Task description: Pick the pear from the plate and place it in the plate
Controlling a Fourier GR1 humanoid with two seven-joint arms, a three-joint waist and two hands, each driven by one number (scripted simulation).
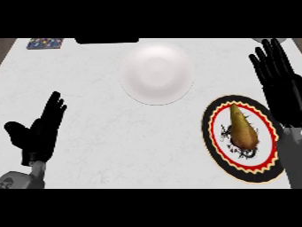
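A white counter [81,88] seen from above; a brownish pear [242,129] lies on a patterned plate [213,133] with a black, red and yellow rim at the right, and a plain white plate [156,73] sits farther back near the middle, well apart from it. The right hand [283,84] hovers just beside the patterned plate, fingers straight and holding nothing; the left hand [39,131] rests open at the lower left. The pear is tapered and lies on its side, so fingers closing off-centre could roll it off the plate; a carry cut short could set it on the white plate's rim.

no readable text, label, brand or number shows anywhere on the counter [101,133] or its things.
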